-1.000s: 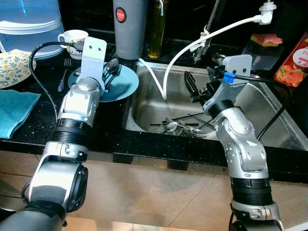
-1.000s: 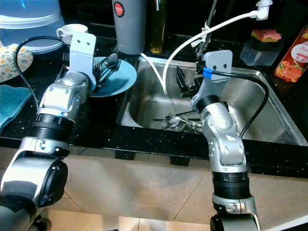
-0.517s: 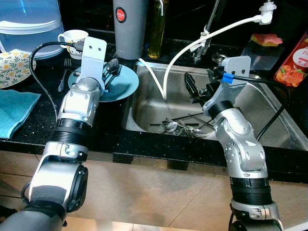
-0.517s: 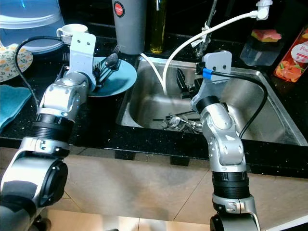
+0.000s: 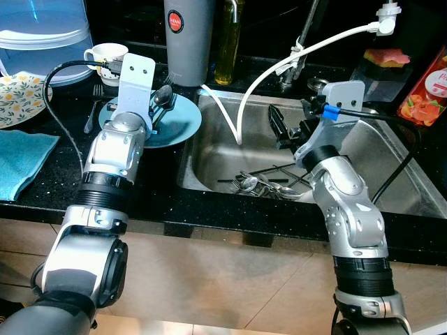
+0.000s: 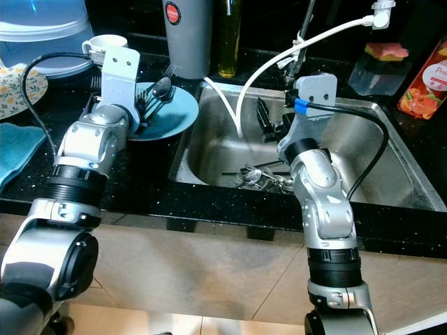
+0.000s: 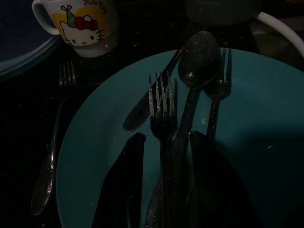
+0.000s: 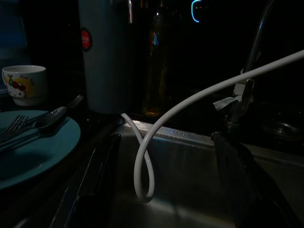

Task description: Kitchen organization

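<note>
A teal plate (image 5: 180, 127) lies on the black counter left of the sink and carries a fork (image 7: 162, 114), a spoon (image 7: 198, 59) and more cutlery. My left gripper (image 7: 164, 190) hovers low over the plate, open, with the fork's handle running between its fingers (image 7: 124, 185). Several spoons and forks (image 5: 262, 185) lie in a pile on the bottom of the steel sink (image 5: 209, 157). My right gripper (image 5: 290, 125) hangs above the sink, open and holding nothing; its fingers (image 8: 95, 185) stand wide apart.
A Hello Kitty mug (image 5: 106, 54) and a loose fork (image 5: 93, 112) sit beside the plate. A grey canister (image 5: 187, 38), oil bottle (image 5: 227, 42), white hose (image 5: 241, 105) and tap stand behind. A teal towel (image 5: 17, 160) and floral plate (image 5: 17, 98) lie left; a sponge box (image 5: 384, 59) right.
</note>
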Robot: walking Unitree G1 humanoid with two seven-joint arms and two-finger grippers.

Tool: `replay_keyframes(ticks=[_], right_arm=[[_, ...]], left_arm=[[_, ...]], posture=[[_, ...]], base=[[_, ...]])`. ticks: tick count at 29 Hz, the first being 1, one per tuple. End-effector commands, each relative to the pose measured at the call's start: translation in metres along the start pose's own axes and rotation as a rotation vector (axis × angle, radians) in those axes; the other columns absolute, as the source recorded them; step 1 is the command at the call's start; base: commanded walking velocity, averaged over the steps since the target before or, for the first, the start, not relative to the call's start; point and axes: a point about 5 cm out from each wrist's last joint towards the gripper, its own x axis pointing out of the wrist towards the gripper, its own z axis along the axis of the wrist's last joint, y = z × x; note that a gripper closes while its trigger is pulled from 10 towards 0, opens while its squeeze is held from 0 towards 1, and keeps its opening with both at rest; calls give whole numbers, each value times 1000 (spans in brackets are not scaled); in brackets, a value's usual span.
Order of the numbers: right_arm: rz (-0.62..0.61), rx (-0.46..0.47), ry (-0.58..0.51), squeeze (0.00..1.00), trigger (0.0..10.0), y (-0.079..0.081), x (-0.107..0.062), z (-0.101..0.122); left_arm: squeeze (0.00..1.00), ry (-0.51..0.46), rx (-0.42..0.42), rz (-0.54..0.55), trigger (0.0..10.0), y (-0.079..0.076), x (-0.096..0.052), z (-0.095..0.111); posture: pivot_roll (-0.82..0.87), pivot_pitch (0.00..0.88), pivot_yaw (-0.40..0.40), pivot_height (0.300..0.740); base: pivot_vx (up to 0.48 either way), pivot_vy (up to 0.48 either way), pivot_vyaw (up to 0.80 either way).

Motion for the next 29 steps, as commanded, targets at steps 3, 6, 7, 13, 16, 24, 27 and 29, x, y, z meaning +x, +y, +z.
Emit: replay_keyframes(ticks=[3, 6, 7, 13, 16, 24, 27, 29], right_arm=[[-10, -2, -15, 0, 10000, -1, 1, 2], [-12, -2, -17, 0, 10000, -2, 1, 3], [-12, -2, -17, 0, 10000, -2, 1, 3], [-13, -4, -19, 0, 10000, -3, 1, 3], [-15, -4, -20, 0, 10000, -3, 1, 3], [-20, -6, -18, 0, 10000, -4, 1, 3], [-20, -5, -17, 0, 10000, -4, 0, 3], [-20, -4, -16, 0, 10000, -4, 0, 3]], left_arm=[[0, 8, 23, -2, 10000, 0, 1, -5], [0, 8, 24, -2, 10000, 0, 1, -5], [0, 8, 24, -2, 10000, 0, 1, -5], [0, 11, 26, -4, 10000, -1, 1, -7], [0, 12, 26, -4, 10000, -1, 1, -7], [0, 14, 25, -3, 10000, -1, 1, -7], [0, 15, 25, -2, 10000, 0, 1, -8], [0, 15, 24, -2, 10000, 0, 1, -7]], posture=[[212, 4, -50, 740], [209, 1, -48, 740], [209, 1, -48, 740], [209, 0, -45, 740], [209, 0, -44, 740], [205, 5, -44, 740], [205, 5, -44, 740], [205, 10, -46, 740]], base=[[0, 0, 0], [0, 0, 0], [0, 0, 0], [0, 0, 0], [0, 0, 0], [0, 0, 0], [0, 0, 0], [0, 0, 0]])
